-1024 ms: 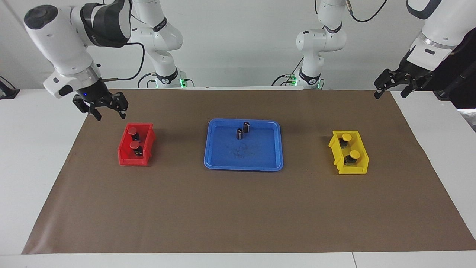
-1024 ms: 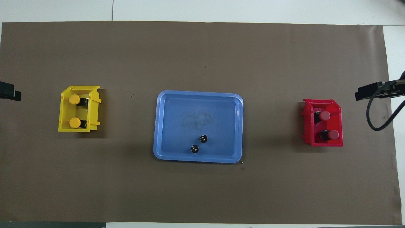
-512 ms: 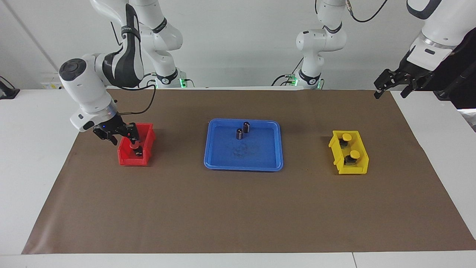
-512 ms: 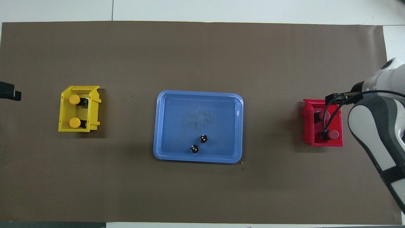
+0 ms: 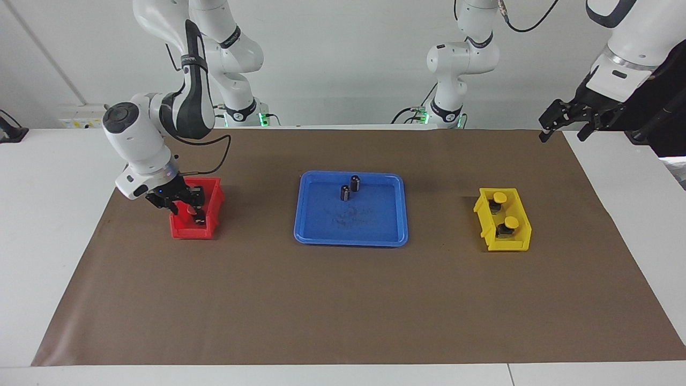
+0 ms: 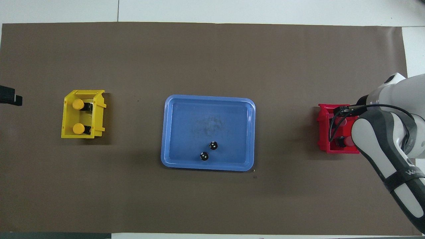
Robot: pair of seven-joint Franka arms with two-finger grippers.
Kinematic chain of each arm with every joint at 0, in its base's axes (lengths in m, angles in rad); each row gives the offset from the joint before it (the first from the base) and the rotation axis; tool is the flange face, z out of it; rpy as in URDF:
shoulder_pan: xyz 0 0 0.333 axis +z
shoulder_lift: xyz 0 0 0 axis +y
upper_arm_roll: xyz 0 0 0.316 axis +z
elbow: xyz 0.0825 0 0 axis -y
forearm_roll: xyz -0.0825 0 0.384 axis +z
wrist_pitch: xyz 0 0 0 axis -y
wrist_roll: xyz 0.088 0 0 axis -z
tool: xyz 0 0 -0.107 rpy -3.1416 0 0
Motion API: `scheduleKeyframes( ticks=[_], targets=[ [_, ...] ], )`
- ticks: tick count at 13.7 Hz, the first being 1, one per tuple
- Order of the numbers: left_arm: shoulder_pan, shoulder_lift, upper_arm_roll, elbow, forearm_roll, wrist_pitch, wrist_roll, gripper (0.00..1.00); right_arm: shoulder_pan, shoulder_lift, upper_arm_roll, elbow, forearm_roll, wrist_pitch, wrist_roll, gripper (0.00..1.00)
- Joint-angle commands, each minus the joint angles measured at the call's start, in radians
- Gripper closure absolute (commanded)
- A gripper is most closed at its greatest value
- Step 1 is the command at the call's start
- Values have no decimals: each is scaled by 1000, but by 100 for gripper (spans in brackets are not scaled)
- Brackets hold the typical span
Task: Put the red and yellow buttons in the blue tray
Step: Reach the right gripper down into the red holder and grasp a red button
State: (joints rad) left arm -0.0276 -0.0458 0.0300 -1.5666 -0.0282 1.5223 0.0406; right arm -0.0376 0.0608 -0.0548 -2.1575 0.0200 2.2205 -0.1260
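Our left tool waits wide open above the tabletop corner at the left arm's end. Our right tool has dropped down into the boxy red bin among the red buttons, and we cannot tell if it grips one. The round-capped yellow buttons lie in the yellow bin, and the flat, smooth blue tray between the bins holds two dark cylinders.
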Motion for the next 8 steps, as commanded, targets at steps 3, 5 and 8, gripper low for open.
scheduleKeyframes(
  ticks=[3,5,8],
  targets=[
    [8,-22,-5,-23,16,-5,5,0,-12,-41,6,-84,18,68,-1,39],
    [8,-22,-5,-23,16,-5,5,0,-10,-45,6,-94,18,83,-1,40],
    [8,-22,-5,-23,16,-5,5,0,-10,-49,6,-108,18,96,-1,41]
  ],
)
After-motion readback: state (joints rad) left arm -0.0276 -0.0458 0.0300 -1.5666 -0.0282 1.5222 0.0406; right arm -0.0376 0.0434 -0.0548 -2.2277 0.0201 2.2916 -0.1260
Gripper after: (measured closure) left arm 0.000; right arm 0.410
